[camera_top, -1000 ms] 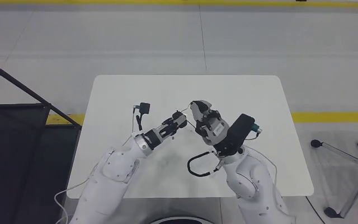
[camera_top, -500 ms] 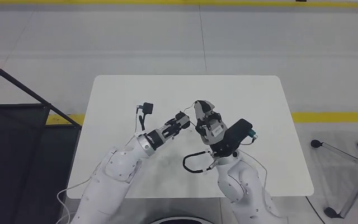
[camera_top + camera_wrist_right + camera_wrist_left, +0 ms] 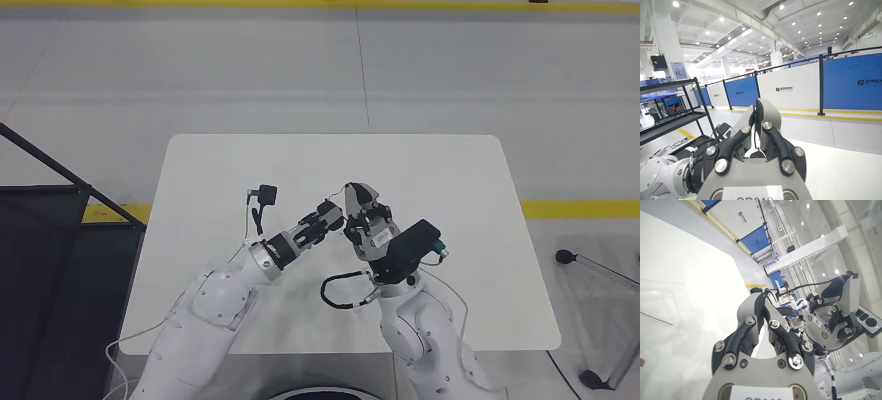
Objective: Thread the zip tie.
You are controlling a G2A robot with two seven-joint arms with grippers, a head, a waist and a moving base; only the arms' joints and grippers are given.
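Aligning the two ends appears to be the step in hand. The zip tie (image 3: 754, 135) is held above the middle of the table (image 3: 450, 170). The left gripper (image 3: 762, 297) is pressed together on one end and the right gripper (image 3: 755, 107) on the strap. The next move probably calls for fine guiding of the tip into the head's slot.

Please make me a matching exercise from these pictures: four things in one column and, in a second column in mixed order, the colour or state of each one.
Things:
1. left gripper
2. table
3. zip tie
4. floor line

Colour or state:
a. yellow
b. white, with rounded corners
c. shut on the zip tie
d. thin and black

Pairs: 1-c, 2-b, 3-d, 4-a.
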